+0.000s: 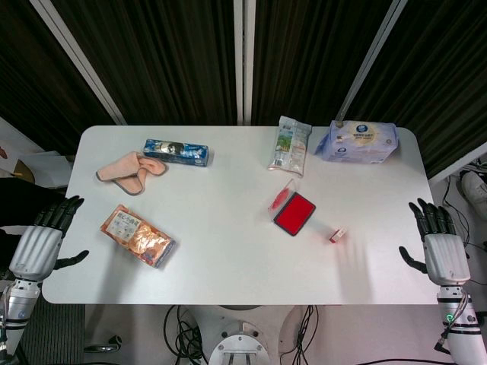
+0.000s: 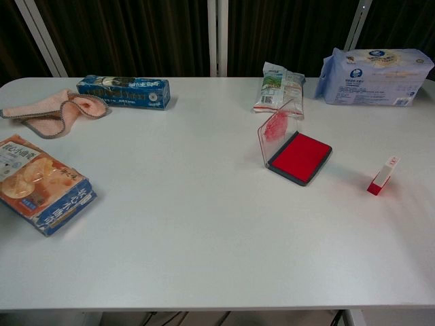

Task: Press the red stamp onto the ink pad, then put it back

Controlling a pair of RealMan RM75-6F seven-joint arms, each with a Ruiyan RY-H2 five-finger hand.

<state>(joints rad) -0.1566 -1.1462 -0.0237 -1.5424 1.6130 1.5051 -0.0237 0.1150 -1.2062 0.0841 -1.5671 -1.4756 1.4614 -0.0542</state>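
Note:
The small red-and-white stamp [image 1: 338,235] [image 2: 383,176] stands on the white table, right of centre. Just to its left lies the red ink pad [image 1: 294,214] [image 2: 300,157] with its clear lid [image 1: 282,196] [image 2: 275,132] raised on the far-left side. My right hand [image 1: 437,239] hangs off the table's right edge, fingers spread, holding nothing, well right of the stamp. My left hand [image 1: 42,239] is at the table's left edge, fingers apart and empty. Neither hand shows in the chest view.
An orange snack pack [image 1: 138,235] [image 2: 39,183] lies front left. A pink cloth [image 1: 131,171] [image 2: 51,112] and a blue box [image 1: 176,151] [image 2: 124,92] sit at the back left. A green-white pouch [image 1: 291,144] [image 2: 281,86] and a tissue pack [image 1: 358,142] [image 2: 374,77] are at the back right.

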